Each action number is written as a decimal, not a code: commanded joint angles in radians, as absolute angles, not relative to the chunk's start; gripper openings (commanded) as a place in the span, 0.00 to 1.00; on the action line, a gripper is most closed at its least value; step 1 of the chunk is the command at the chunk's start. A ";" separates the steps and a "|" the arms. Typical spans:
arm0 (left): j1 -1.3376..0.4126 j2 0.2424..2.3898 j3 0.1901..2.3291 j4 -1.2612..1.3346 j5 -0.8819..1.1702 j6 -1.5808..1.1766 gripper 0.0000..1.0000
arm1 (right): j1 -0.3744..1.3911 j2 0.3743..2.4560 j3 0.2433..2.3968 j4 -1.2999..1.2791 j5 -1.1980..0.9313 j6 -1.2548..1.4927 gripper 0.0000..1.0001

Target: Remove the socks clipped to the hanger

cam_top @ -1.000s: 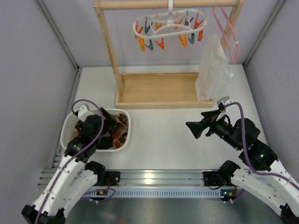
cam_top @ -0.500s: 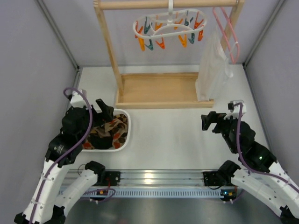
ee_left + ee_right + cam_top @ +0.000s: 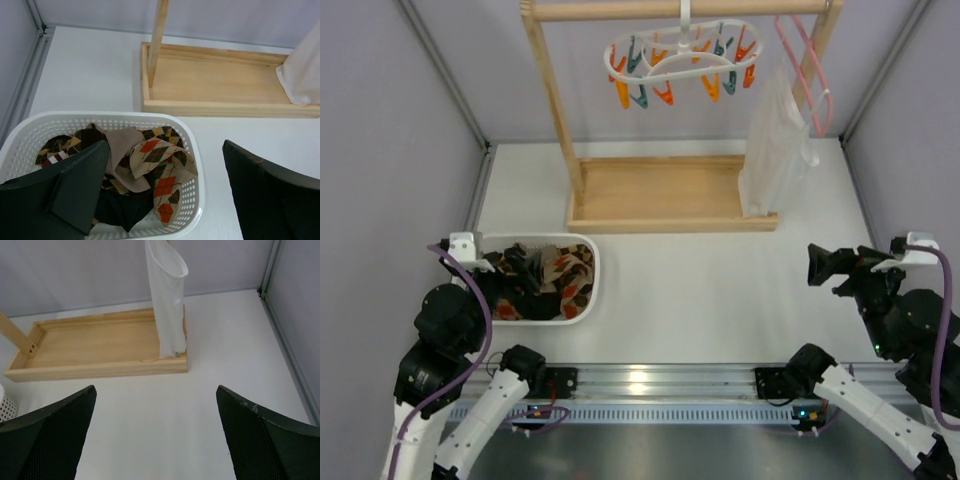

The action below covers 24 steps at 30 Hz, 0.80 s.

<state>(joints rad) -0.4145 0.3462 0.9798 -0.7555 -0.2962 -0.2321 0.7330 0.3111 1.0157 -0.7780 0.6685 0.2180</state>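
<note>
Hanger [image 3: 682, 62]: upper centre, pegs bare.
Socks [image 3: 160, 160]: lower left, heaped in basket [image 3: 192, 145] (apparently all removed).
My left pincer [image 3: 165, 146], right pincer [image 3: 155, 388]: both spread wide, empty.
Advice: I park clear of the basket's rim.

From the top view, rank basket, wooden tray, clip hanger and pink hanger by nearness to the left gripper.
1. Basket, under the left gripper.
2. Wooden tray, centre.
3. Clip hanger, back rail.
4. Pink hanger, back right.
</note>
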 commanded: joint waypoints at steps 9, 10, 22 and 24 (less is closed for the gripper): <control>-0.419 0.342 0.842 -0.592 -0.275 -0.227 0.99 | 0.742 0.297 0.977 -0.816 0.650 0.103 0.99; -0.419 0.341 0.833 -0.594 -0.281 -0.230 0.99 | 0.742 0.305 0.977 -0.821 0.655 0.107 1.00; -0.292 0.413 0.818 -0.588 -0.166 -0.233 0.99 | 0.742 0.310 0.973 -0.842 0.683 0.138 0.99; -0.250 0.417 0.818 -0.589 -0.156 -0.236 0.99 | 0.744 0.318 0.973 -0.841 0.681 0.138 0.99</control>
<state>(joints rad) -0.2962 0.4049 0.8207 -0.6422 -0.1932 -0.2348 0.7330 0.3141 0.9737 -0.8276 0.6621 0.1329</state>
